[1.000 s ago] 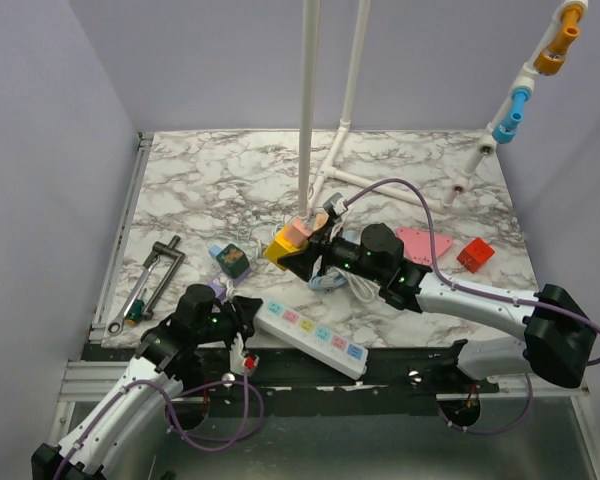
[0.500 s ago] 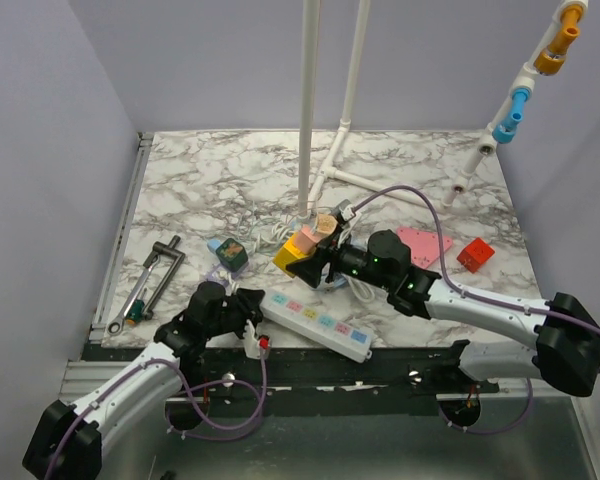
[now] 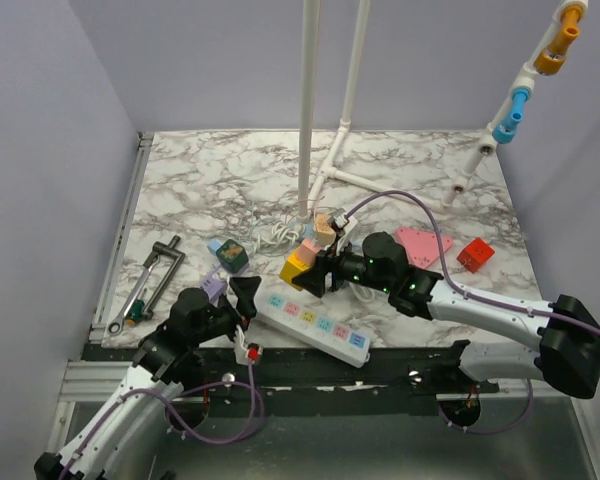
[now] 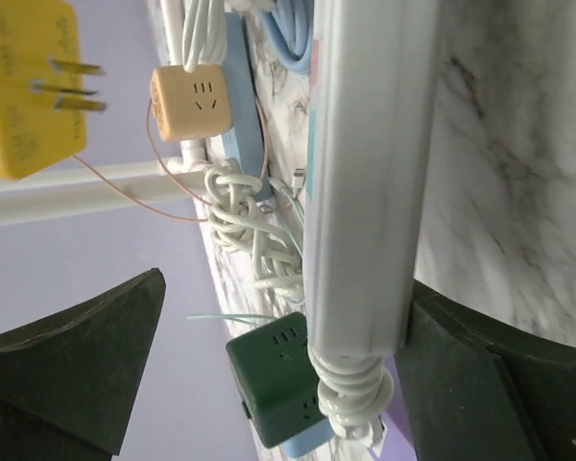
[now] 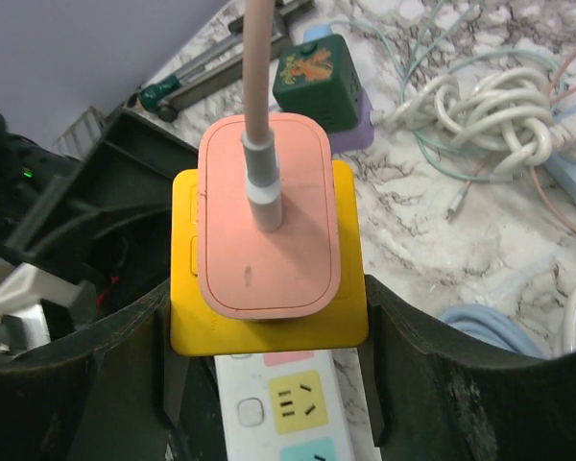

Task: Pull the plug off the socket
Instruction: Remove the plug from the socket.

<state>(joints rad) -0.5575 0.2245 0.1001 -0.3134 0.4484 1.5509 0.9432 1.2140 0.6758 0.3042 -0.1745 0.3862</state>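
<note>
The yellow cube plug [image 3: 295, 269] hangs free of the white socket strip [image 3: 316, 323], with a pink adapter [image 3: 324, 231] and its cable on its back. My right gripper [image 3: 313, 268] is shut on the plug's sides [image 5: 346, 327], just above the strip [image 5: 290, 408]. In the left wrist view the plug [image 4: 24, 91] shows bare prongs in the air. My left gripper [image 3: 242, 298] stands open around the strip's cord end [image 4: 365, 192], one finger against the casing and the other well apart from it.
A green cube socket [image 3: 232, 258] lies on a purple and blue block beside coiled white cables [image 3: 275, 236]. A clamp tool [image 3: 150, 280] is at the left edge. A pink triangle [image 3: 423, 243] and red block [image 3: 474, 254] sit right. White pipe posts [image 3: 308, 120] stand behind.
My left gripper has opened and let go of the strip's end. The right gripper has carried the plug slightly nearer and lower, over the strip.
</note>
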